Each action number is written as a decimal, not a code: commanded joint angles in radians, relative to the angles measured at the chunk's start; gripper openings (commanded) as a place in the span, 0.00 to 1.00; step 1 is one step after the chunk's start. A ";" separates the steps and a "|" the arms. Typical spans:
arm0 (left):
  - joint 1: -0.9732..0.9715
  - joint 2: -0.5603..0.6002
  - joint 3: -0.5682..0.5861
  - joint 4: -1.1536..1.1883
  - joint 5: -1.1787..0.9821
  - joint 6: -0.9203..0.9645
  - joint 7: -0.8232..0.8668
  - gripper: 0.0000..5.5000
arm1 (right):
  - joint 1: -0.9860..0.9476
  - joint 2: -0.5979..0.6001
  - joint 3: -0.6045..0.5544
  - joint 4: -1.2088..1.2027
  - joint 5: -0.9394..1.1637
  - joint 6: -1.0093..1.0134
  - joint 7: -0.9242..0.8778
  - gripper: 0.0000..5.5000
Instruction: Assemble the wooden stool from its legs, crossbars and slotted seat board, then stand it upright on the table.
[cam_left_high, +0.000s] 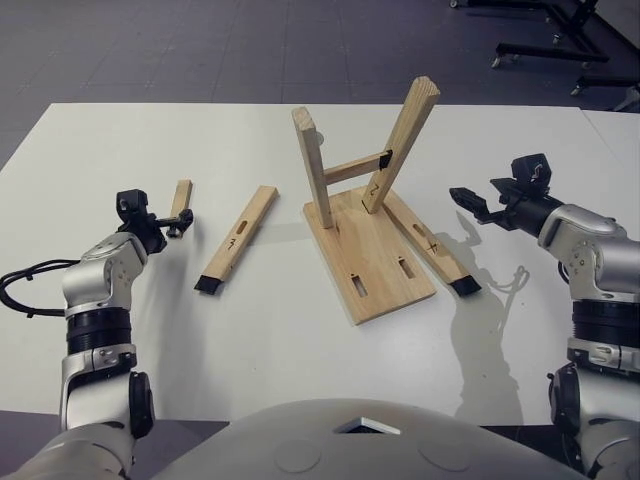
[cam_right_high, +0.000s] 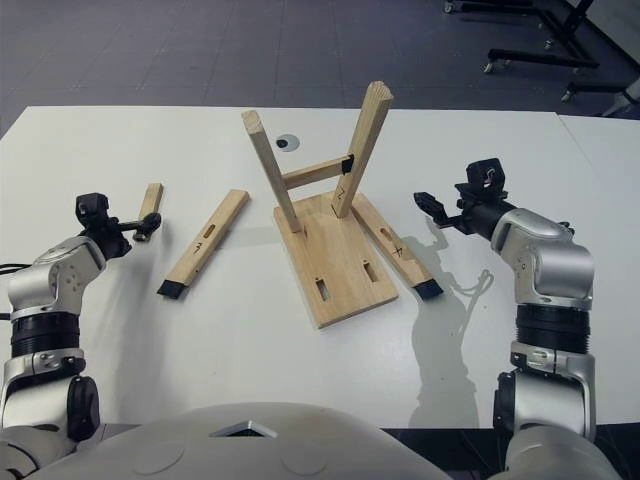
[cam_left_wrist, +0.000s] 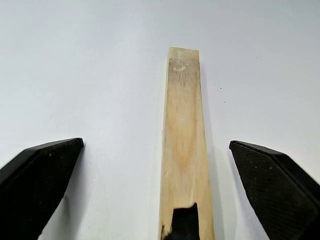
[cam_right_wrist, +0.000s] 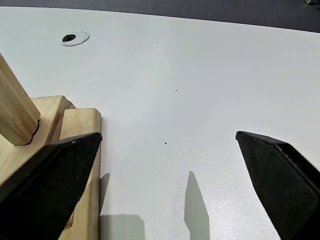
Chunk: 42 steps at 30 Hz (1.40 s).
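The slotted seat board (cam_left_high: 372, 262) lies flat mid-table. Two legs stand tilted in it, the left leg (cam_left_high: 313, 165) and the right leg (cam_left_high: 402, 140), joined by a crossbar (cam_left_high: 352, 169). A third leg (cam_left_high: 433, 246) lies along the board's right edge, and a fourth leg (cam_left_high: 238, 238) lies to the board's left. A short crossbar (cam_left_high: 180, 205) lies farther left. My left gripper (cam_left_high: 177, 226) is open at its near end, fingers (cam_left_wrist: 42, 175) on either side of the bar (cam_left_wrist: 183, 140). My right gripper (cam_left_high: 468, 203) hangs open just right of the third leg (cam_right_wrist: 82, 165), holding nothing.
A round cable hole (cam_right_high: 288, 142) sits in the white table (cam_left_high: 300, 360) behind the board. The table's front strip is bare white surface. Black wheeled frames (cam_left_high: 560, 45) stand on the floor beyond the far right corner.
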<state>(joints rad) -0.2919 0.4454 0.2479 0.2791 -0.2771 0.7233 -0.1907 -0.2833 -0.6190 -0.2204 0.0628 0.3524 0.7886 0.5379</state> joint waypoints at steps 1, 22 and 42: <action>-0.054 -0.026 -0.047 0.053 0.035 0.019 0.008 0.98 | -0.025 0.019 0.002 -0.008 -0.004 -0.006 -0.024 0.98; -0.047 -0.026 -0.038 0.019 0.062 0.261 0.047 0.57 | -0.006 0.073 -0.026 -0.023 0.024 0.005 -0.090 0.98; -0.072 0.020 -0.053 0.025 0.073 0.260 -0.009 0.23 | -0.017 0.095 -0.037 -0.017 0.031 0.005 -0.125 0.98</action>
<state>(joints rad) -0.3857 0.4753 0.2032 0.2788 -0.2076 0.9612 -0.1907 -0.2881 -0.5291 -0.2467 0.0534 0.3764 0.7846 0.4189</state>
